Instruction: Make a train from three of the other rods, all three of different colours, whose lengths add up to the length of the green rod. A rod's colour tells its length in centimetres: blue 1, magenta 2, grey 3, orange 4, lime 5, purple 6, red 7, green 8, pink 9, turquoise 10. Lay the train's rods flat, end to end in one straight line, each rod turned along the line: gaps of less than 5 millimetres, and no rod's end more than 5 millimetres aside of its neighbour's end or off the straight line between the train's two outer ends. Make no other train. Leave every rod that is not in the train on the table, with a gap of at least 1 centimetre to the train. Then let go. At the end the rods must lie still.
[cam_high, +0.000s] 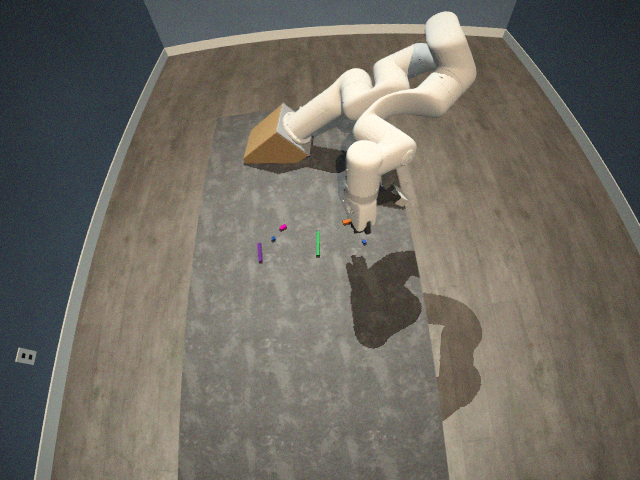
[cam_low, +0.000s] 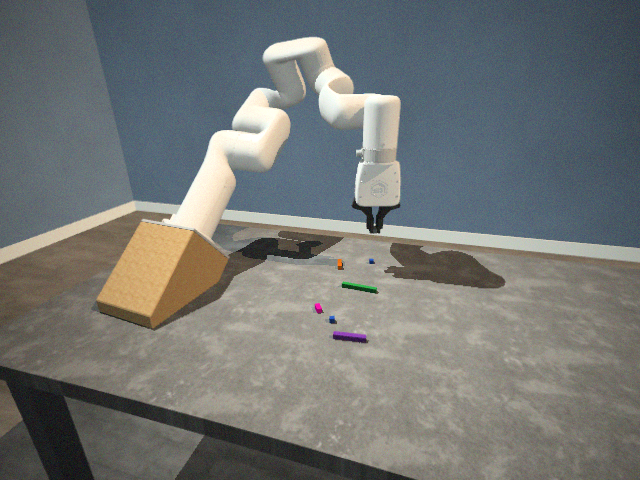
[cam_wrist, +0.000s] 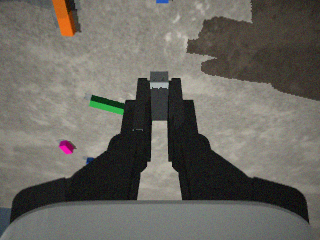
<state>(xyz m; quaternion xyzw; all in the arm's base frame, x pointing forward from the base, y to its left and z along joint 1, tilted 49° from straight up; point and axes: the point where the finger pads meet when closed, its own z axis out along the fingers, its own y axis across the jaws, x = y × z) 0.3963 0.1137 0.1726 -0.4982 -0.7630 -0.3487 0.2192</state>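
My gripper (cam_high: 361, 226) (cam_low: 375, 225) (cam_wrist: 159, 96) is shut on a short grey rod (cam_wrist: 159, 105) and holds it well above the table. Below it lie an orange rod (cam_high: 346, 222) (cam_low: 339, 264) (cam_wrist: 65, 17) and a blue cube (cam_high: 364, 241) (cam_low: 371, 261) (cam_wrist: 162, 1). The green rod (cam_high: 317, 243) (cam_low: 359, 287) (cam_wrist: 107, 105) lies flat to the left. Further left are a magenta rod (cam_high: 282, 226) (cam_low: 318, 307) (cam_wrist: 66, 146), a second blue cube (cam_high: 272, 238) (cam_low: 331, 319) (cam_wrist: 89, 160) and a purple rod (cam_high: 259, 252) (cam_low: 349, 336).
The arm's tan wedge-shaped base (cam_high: 268, 142) (cam_low: 155, 268) stands at the back left of the grey table (cam_high: 310, 387) (cam_low: 465, 387). The arm's dark shadow falls on the table right of the rods.
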